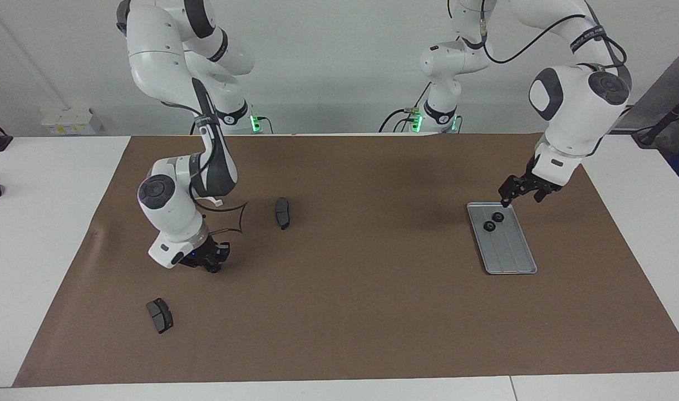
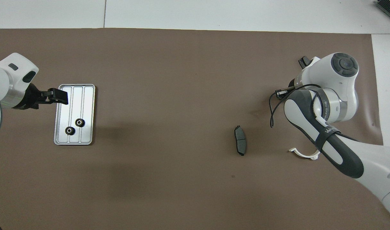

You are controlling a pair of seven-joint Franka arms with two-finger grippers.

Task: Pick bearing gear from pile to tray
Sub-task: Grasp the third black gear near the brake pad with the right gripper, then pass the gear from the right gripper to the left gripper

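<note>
**Two rings in the tray, left gripper clear of them**

Nearest the robots I saw the white half-ring bracket [image 2: 305, 154] on the brown mat [image 1: 345, 312], partly under the right arm's forearm; just beside it, toward the middle of the table, a dark grey brake pad [image 1: 282, 213] lay on its own.

At the left arm's end sat the tray [image 1: 511, 253]; two black rings lay in its end nearer the robots, the first ring [image 1: 498, 216] nearest that end, the second ring [image 1: 488, 225] just beside it and a little farther out, the pair close but not touching; the rest of the tray was bare ridged metal.

The left gripper [image 1: 520, 196] hung in the air over the tray's farther end, clear of both rings and touching neither; its fingers stood apart and nothing was between them.

The right gripper [image 1: 212, 264] was down low at the mat, farther out than the bracket; I could not tell whether anything was pinched between its fingertips.

Farthest out, toward the right arm's end, a second brake pad [image 1: 160, 315] lay alone, well apart from that gripper.
</note>
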